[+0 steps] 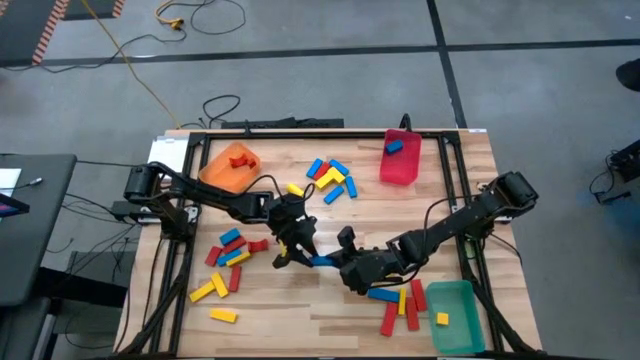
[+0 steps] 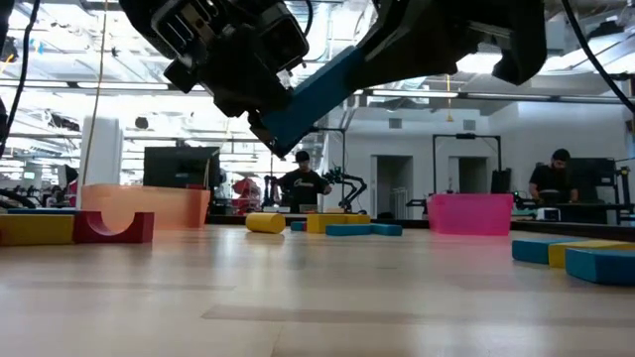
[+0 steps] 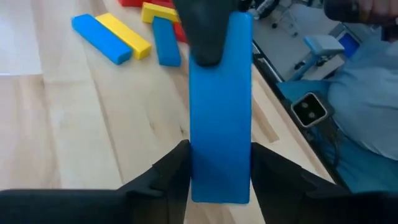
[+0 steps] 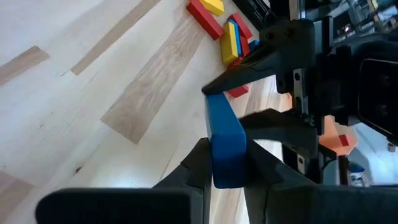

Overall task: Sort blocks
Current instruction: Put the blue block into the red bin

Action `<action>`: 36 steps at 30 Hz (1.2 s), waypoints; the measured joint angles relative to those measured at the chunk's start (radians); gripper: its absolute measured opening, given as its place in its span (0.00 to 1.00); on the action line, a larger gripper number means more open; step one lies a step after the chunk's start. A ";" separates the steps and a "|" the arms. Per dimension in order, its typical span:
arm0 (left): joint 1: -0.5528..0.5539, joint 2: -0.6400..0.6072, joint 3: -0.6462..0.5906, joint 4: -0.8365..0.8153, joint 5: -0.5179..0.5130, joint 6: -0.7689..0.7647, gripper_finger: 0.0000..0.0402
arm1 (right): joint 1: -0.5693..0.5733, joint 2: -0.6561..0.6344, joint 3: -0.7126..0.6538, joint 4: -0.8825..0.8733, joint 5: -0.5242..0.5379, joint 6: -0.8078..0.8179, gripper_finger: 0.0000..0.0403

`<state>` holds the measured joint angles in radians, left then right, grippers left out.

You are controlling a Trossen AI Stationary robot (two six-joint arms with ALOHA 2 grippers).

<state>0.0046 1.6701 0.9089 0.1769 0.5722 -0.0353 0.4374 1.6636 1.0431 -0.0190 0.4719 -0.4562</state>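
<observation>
A blue block (image 1: pixel 322 262) hangs above the middle of the table, between my two grippers. My left gripper (image 1: pixel 300 255) comes from the left and is opening at one end; its wrist view shows the block (image 3: pixel 221 112) reaching away from its fingers. My right gripper (image 1: pixel 342 266) comes from the right and is shut on the other end (image 4: pixel 224 130). In the low view the block (image 2: pixel 317 94) is tilted, its left end lower. Other red, blue and yellow blocks lie on the table in loose groups (image 1: pixel 330 180) (image 1: pixel 228 255) (image 1: pixel 400 305). My left gripper has the block's two narrow long sides (image 3: pixel 194 177) between its fingers, at the end nearest it. The fingers come slanting down from the table's left and stand across the block. The block is clear of the table. My right gripper pinches the block's two wide faces (image 4: pixel 225 163) at its other end. It comes slanting down from the table's right, along the block. One of its fingers (image 3: pixel 205 31) shows on the wide face in the left wrist view. This end is the higher one.
An orange bin (image 1: pixel 215 172) with a red piece stands at the back left. At the back right a red bin (image 1: pixel 398 172) holds a blue block. A green bin (image 1: pixel 462 300) at the front right holds a yellow block. A lone yellow block (image 1: pixel 222 315) lies front left.
</observation>
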 joint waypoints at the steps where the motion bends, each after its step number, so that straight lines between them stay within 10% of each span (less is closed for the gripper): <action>1: 0.007 -0.004 0.000 -0.002 -0.007 -0.001 0.41 | -0.003 -0.001 0.000 -0.004 0.000 0.014 0.18; 15: 0.052 -0.105 0.001 -0.138 -0.247 0.069 0.50 | -0.124 -0.193 0.001 -0.240 -0.068 0.326 0.18; 36: 0.047 -0.179 0.001 -0.065 -0.404 0.079 0.50 | -0.159 -0.185 0.000 -0.216 -0.131 0.335 0.18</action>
<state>0.0521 1.4910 0.9096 0.1118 0.1680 0.0433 0.2787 1.4784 1.0435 -0.2352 0.3410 -0.1217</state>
